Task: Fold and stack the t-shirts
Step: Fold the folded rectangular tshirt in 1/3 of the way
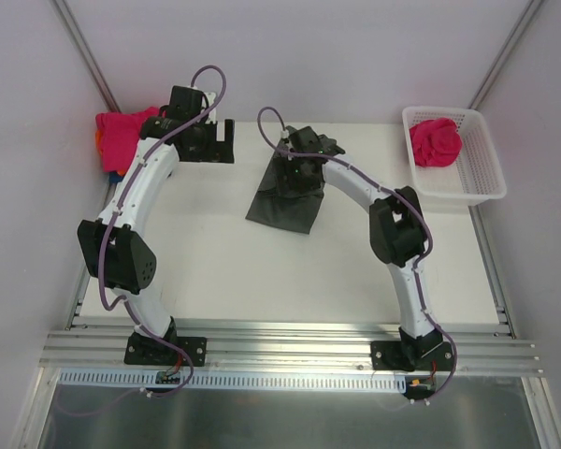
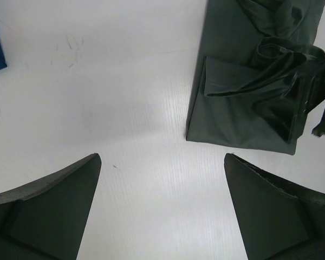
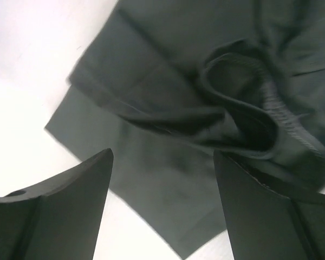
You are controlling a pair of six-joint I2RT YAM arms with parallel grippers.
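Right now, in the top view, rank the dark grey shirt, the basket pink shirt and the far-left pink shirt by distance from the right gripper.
1. The dark grey shirt, directly under the right gripper.
2. The basket pink shirt, off to its right.
3. The far-left pink shirt, at the table's far left corner.

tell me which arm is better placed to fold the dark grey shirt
Right, probably. The right gripper hangs open directly over the dark grey shirt, above its crumpled part. The left gripper is open over the table, with the shirt off to one side.
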